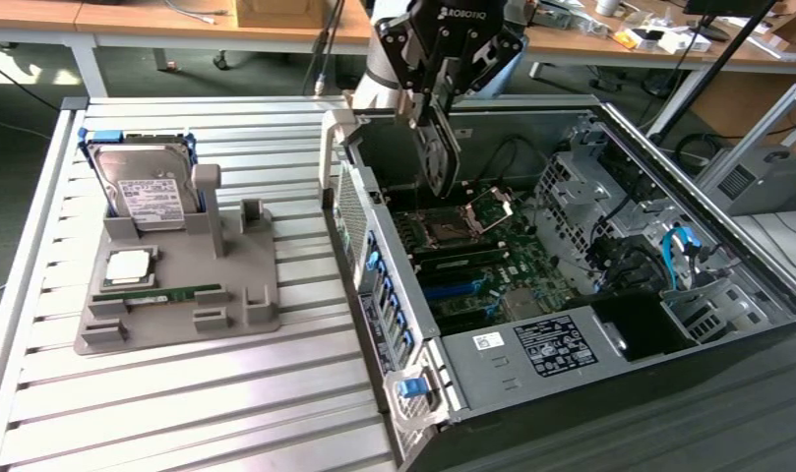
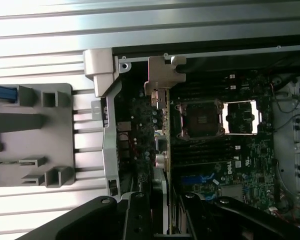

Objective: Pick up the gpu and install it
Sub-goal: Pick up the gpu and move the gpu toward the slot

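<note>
The gpu [image 1: 437, 157] hangs edge-down over the open computer case [image 1: 529, 354], above the motherboard [image 1: 483, 270] near the case's wall on the exterior view's left. My gripper [image 1: 435, 98] is shut on the card's upper edge. In the wrist view the gpu [image 2: 162, 132] appears edge-on as a thin strip, with its silver bracket [image 2: 162, 75] at the far end by the case's rear wall. The black fingers [image 2: 137, 215] clamp it from both sides. The card is in the air, apart from the board below.
A grey holder [image 1: 174, 295] on the slatted metal table [image 1: 214, 403] carries a hard drive [image 1: 142, 182], a processor [image 1: 126, 265] and a memory stick [image 1: 161, 293]. The open socket [image 2: 200, 120] and drive cages [image 1: 608, 197] sit inside the case.
</note>
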